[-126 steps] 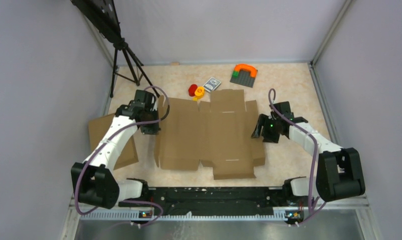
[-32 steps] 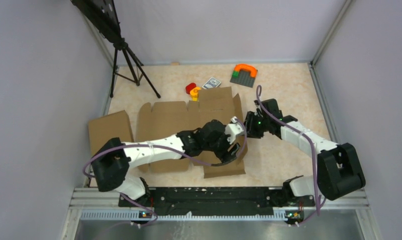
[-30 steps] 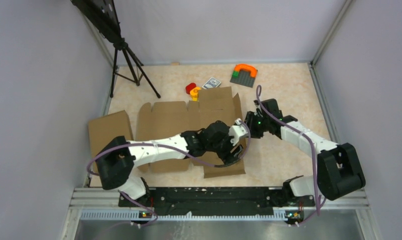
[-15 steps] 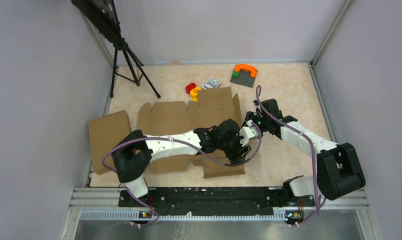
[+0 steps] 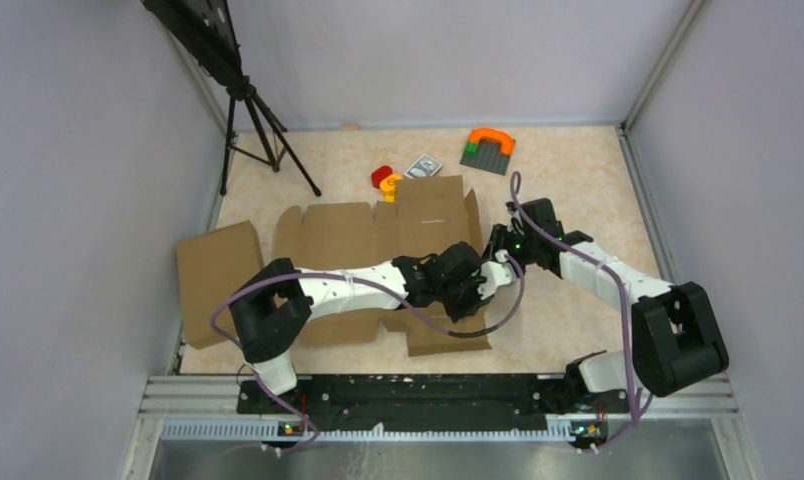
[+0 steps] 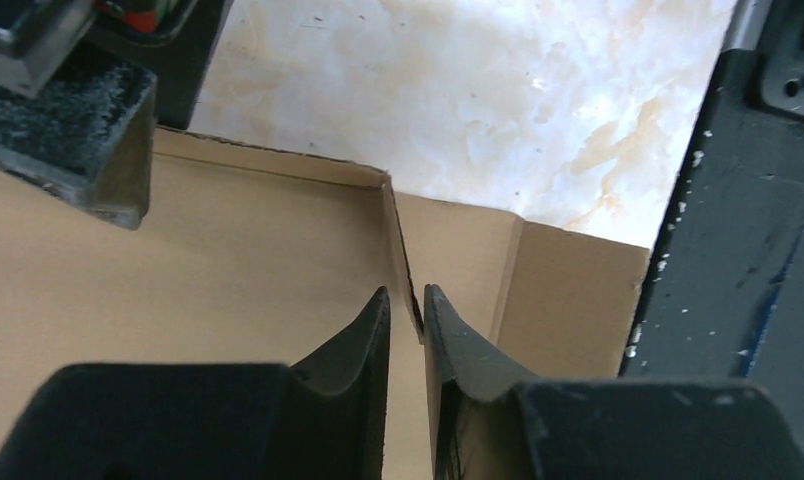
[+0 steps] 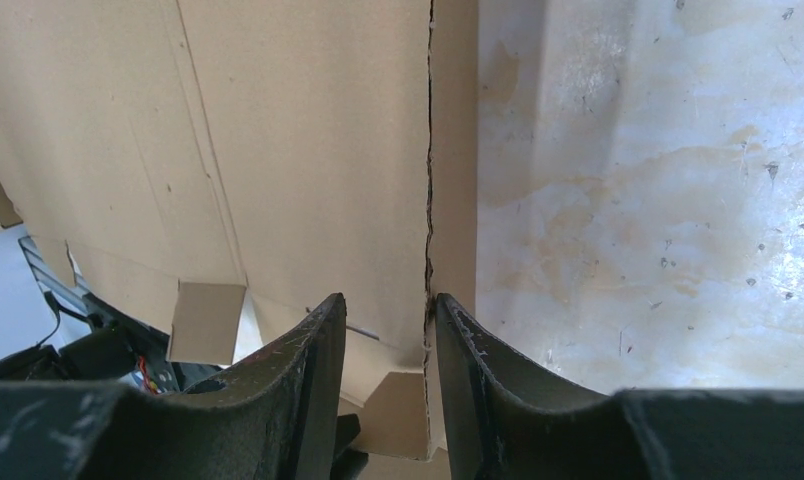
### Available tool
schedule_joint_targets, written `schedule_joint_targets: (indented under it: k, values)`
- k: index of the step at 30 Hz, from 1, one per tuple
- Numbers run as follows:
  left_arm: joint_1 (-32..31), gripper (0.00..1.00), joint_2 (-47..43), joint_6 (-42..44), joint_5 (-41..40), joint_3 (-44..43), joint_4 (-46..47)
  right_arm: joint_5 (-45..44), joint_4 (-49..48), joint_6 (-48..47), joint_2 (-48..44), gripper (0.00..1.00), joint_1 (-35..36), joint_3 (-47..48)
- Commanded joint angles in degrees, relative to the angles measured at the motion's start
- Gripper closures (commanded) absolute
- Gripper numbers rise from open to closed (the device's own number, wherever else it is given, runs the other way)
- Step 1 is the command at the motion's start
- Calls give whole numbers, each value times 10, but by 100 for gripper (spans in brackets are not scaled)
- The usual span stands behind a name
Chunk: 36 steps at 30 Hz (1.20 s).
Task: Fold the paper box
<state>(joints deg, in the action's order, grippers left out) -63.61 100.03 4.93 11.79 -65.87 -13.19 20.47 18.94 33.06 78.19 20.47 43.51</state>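
While looking down from the top camera, finding the paper box (image 5: 358,235) lying mid-table as a mostly flat die-cut sheet, spreading from the centre toward the left. Seeing one flap reaching toward the far clutter and another pointing back at the arm bases. Noting its right-hand side panel standing up off the table (image 5: 578,190) rather than lying flat. Logging the left arm (image 5: 348,285) lying low across the sheet, ending at that raised side.

Through the left wrist camera, catching the left gripper (image 6: 405,300) set narrow, straddling the thin upright edge of a cardboard wall at an inside corner of the paper box. Noting a further tab showing beyond that corner, against the marbled table. Also spotting a dark padded finger (image 6: 68,140) of the other arm sitting at upper left, over the cardboard's raised rim.

Through the right wrist camera, finding the right gripper (image 7: 388,305) partly closed, a thin cardboard edge standing in the gap between its jaws; seeing a cut line running straight away from the fingertips.

Recording elsewhere: a second brown box (image 5: 223,280) lying just beside the sheet's left edge; a tripod (image 5: 258,130) standing far left; a red piece (image 5: 383,177) and a yellow piece (image 5: 392,187) sitting just beside the far flap; a small packet (image 5: 424,165) near them; a grey baseplate (image 5: 486,155) carrying an orange arch (image 5: 491,136) farther back
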Motion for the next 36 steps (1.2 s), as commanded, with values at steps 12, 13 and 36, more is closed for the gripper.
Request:
schedule_joint_targets:
  k: [12, 13, 36]
  values:
    - [-3, 86, -5, 118, -27, 35, 67, -57, 46, -49, 33, 60, 21, 45]
    - [-2, 86, -2, 117, -26, 35, 69, -60, 49, -49, 33, 60, 24, 49]
    - [1, 86, -13, 63, -49, 93, 121, -263, 166, -69, 125, 92, 165, 162]
